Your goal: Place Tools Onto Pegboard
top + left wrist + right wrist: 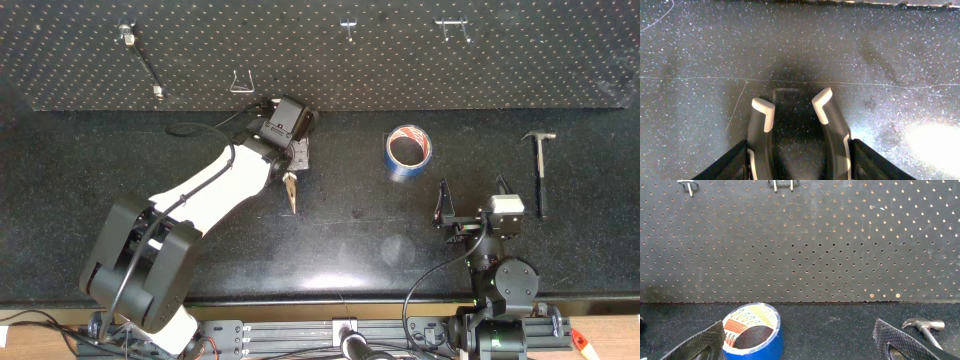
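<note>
Pliers [290, 188] lie near the bench's [100, 160] back edge, left of middle, beside the left arm. Tape [408, 150] and a hammer [541, 172] lie toward the right end, and a long metal tool [142, 62] hangs on the pegboard [400, 70]. The left gripper [792, 102] is closing on the pliers' handles, and the right gripper [472, 190], spread and holding nothing, sits in front of the tape. The right wrist view adds the tape's patterned core and hooks [781, 184] above it.

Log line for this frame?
left gripper closing on pliers' handles | right gripper open facing blue tape roll | hammer on table | wrench hung on pegboard
</note>
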### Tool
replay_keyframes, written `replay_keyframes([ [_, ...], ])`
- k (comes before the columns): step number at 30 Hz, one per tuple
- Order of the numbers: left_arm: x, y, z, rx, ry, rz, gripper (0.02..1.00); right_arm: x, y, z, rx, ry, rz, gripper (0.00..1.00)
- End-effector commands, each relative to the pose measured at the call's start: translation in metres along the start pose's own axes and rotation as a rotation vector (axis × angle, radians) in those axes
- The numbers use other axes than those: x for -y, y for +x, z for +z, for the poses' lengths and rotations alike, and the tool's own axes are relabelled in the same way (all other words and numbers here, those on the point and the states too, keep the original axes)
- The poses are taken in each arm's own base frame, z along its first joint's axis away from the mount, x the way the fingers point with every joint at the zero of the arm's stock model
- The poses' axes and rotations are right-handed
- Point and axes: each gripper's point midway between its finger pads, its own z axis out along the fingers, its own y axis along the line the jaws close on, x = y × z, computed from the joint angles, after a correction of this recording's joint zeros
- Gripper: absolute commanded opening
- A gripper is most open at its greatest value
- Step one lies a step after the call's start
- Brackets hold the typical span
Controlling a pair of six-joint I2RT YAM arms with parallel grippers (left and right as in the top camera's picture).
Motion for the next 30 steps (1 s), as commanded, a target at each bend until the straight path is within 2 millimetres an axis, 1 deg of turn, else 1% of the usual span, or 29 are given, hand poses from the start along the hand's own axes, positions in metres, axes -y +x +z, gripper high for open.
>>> replay_keyframes([
  [1,0.0002,0.0215,0.0180,-0.086,0.008,-0.013,0.579,-0.0004,0.0014,-0.0001,-0.002,0.000,-0.014,0.965],
  [3,0.0002,0.0215,0.0180,-0.086,0.008,-0.013,0.568,-0.0004,0.0014,-0.0001,-0.002,0.000,-0.014,0.965],
  [6,0.0002,0.0215,0.0180,-0.086,0.008,-0.013,0.520,-0.0004,0.0014,-0.0001,-0.002,0.000,-0.014,0.963],
  [10,0.0002,0.0215,0.0180,-0.086,0.008,-0.013,0.507,-0.0004,0.0014,-0.0001,-0.002,0.000,-0.014,0.965],
  [12,0.0002,0.0215,0.0180,-0.086,0.008,-0.013,0.461,-0.0004,0.0014,-0.0001,-0.002,0.000,-0.014,0.965],
  [15,0.0002,0.0214,0.0180,-0.085,0.008,-0.013,0.443,-0.0004,0.0014,-0.0001,-0.002,0.000,-0.014,0.965],
  [17,0.0003,0.0213,0.0180,-0.085,0.008,-0.013,0.286,-0.0004,0.0014,-0.0001,-0.002,0.000,-0.014,0.965],
  [18,0.0008,0.0202,0.0181,-0.081,0.011,-0.014,0.069,-0.0004,0.0014,-0.0001,-0.002,0.000,-0.014,0.965],
  [19,0.0016,0.0190,0.0182,-0.076,0.014,-0.015,0.027,-0.0004,0.0014,-0.0001,-0.002,0.000,-0.014,0.965],
  [21,0.0016,0.0149,0.0185,-0.059,0.014,-0.018,0.029,-0.0004,0.0014,-0.0001,-0.002,0.000,-0.014,0.963],
  [22,-0.0021,0.0152,0.0186,-0.058,-0.004,-0.017,0.029,-0.0004,0.0014,-0.0001,-0.002,0.000,-0.014,0.965],
  [25,-0.0017,0.0156,0.0186,-0.061,-0.002,-0.017,0.029,-0.0003,0.0014,-0.0001,-0.002,0.000,-0.014,0.963],
  [28,-0.0060,0.0137,0.0186,-0.048,-0.027,-0.006,0.027,-0.0004,0.0014,-0.0001,-0.002,0.000,-0.014,0.965],
  [29,-0.0064,0.0149,0.0185,-0.054,-0.026,0.074,0.027,-0.0004,0.0014,-0.0001,-0.002,0.000,-0.014,0.963],
  [30,-0.0069,0.0164,0.0184,-0.060,-0.027,0.094,0.029,-0.0004,0.0014,-0.0001,-0.002,0.000,-0.014,0.967],
])
